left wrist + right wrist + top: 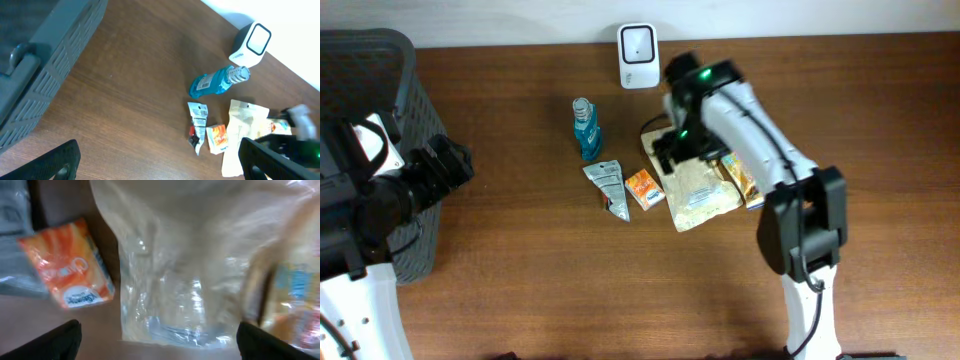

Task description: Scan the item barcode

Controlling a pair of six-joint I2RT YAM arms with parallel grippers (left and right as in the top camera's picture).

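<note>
The scanner, a small white unit, is set at the far edge of the table, and the other things are placed from it. The clear bag, taken here as the item to be scanned, is laid flat on the wood in front of the scanner and a little to its right. It is well apart from the scanner, and no barcode can be made out on it.

The right gripper is held low over the bag's scanner-side end. Its fingers are spread wide, one at each bottom corner of the wrist view. The bag's crinkled film is seen lying between them, and nothing is clamped.

A blue bottle is stood upright in front of the scanner and slightly to its left. Farther from the scanner than the bottle, a silver pouch and an orange packet are found side by side, the packet just beside the bag's left edge. A snack packet is partly hidden under the right arm, right of the scanner and against the bag's right side.

The left gripper is kept far to the left of the scanner, beside a dark basket. Its fingers are fully parted and nothing is held.
</note>
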